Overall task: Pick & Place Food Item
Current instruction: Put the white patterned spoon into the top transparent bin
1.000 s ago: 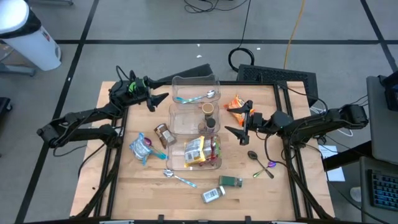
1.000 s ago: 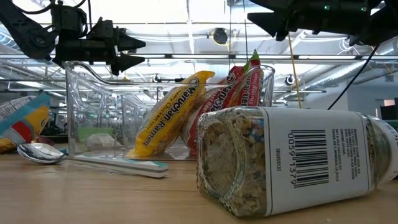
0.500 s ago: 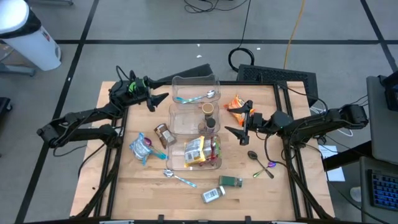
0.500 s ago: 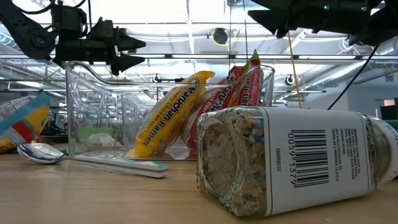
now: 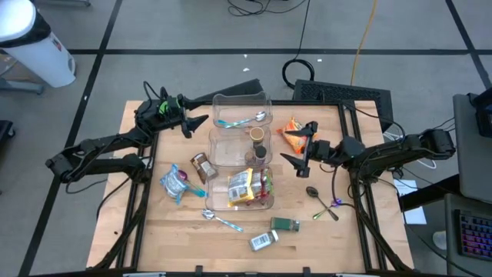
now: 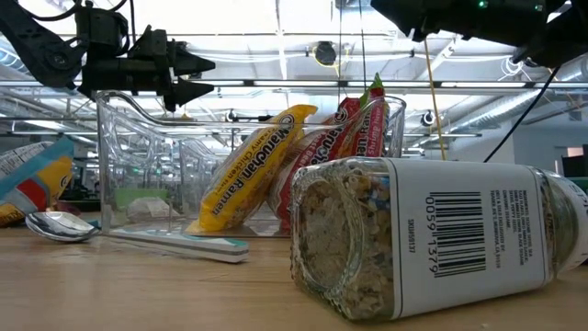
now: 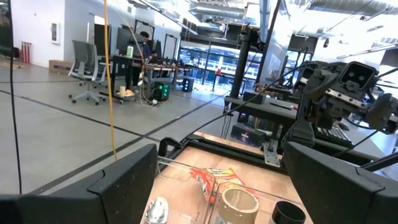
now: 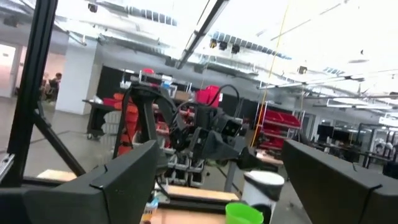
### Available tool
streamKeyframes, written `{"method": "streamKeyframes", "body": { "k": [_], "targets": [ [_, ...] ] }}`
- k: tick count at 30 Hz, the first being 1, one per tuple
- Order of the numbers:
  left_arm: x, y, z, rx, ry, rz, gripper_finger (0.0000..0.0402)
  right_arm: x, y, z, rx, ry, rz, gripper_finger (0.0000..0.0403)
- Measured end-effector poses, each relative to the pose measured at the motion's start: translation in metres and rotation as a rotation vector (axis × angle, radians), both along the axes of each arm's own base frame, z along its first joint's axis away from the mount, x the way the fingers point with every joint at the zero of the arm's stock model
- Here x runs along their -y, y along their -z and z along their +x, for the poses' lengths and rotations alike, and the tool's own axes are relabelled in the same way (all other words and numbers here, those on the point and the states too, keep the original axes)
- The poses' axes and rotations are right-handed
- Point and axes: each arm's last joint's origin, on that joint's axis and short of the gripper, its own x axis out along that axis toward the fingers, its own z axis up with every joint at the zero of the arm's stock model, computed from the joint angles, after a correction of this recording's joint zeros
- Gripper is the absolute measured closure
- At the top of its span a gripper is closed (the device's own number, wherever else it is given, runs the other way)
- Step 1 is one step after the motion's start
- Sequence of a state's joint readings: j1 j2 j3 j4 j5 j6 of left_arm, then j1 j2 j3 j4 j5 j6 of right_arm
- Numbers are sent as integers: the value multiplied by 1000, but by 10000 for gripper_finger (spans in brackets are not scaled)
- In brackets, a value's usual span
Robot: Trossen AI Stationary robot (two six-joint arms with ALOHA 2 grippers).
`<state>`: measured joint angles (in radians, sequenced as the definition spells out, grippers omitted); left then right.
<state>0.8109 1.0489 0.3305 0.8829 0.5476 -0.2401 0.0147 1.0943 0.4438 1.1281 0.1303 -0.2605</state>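
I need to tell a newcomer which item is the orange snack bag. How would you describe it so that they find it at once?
Start from the clear plastic three-compartment organizer in the middle of the wooden table. Look to its right, near the table's far edge: the orange crinkled snack bag lies there on the wood, just by the open right gripper. It is the only orange packet outside the organizer.

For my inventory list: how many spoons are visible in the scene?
4: one spoon in the clear bin's far compartment, one teal-handled in front of the bin, two near the right gripper. Others may be hidden.
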Motion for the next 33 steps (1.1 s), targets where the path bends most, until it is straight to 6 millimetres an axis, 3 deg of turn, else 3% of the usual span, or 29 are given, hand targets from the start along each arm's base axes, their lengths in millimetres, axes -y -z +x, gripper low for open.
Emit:
{"method": "streamKeyframes", "body": {
  "k": [33],
  "targets": [
    [0,0,0,0,0,0,43,0,1,0,-26,51,-112,69]
  ]
}}
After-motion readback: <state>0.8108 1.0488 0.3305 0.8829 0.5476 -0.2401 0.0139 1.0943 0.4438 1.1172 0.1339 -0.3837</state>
